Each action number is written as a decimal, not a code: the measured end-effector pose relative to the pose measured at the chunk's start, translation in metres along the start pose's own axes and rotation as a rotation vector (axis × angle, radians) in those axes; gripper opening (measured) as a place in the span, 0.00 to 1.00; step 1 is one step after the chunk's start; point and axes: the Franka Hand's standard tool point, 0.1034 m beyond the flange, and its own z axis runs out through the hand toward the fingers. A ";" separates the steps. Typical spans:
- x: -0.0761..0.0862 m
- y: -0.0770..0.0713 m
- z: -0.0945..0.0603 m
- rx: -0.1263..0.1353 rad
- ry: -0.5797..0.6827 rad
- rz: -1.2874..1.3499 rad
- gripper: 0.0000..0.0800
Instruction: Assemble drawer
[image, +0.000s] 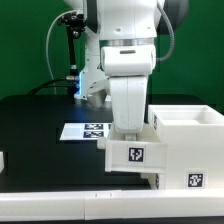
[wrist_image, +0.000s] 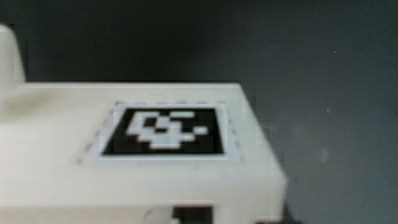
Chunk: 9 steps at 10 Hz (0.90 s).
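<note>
A white strip (image: 60, 208) runs along the near edge of the black table (image: 40, 125), in front of the casing (image: 185, 150). The casing, a tall open-topped white box with a square marker (image: 195, 181) low on its near face, stands at the exterior view's right.

Just beside the casing, on the exterior view's left of it, sits a smaller white tray (image: 130, 153) with its own marker (image: 135, 154) facing the camera; tray and casing appear to touch, though whether the tray is partly inside the casing cannot be told. The arm (image: 125, 60) comes straight down over the tray, and the tool (image: 128, 128) is at the tray's top edge. Its fingers are mostly hidden behind the arm's body and the tray, so whether it is wide, narrow or holding the tray cannot be told.

The wrist view shows a blurred white part (wrist_image: 143, 160) with a black-and-white marker (wrist_image: 164, 130) on its flat face, dark table beside it; no fingers can be made out.

Behind the tray, farther from the casing, the marker board (image: 85, 130) lies flat on the table. A small white piece (image: 2, 159) lies at the exterior view's left edge, well apart from the casing.
</note>
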 end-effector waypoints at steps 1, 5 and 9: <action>-0.003 -0.002 0.000 0.003 -0.001 -0.011 0.05; -0.012 -0.006 0.003 0.009 -0.002 -0.072 0.05; -0.008 -0.006 0.004 0.006 -0.001 -0.047 0.05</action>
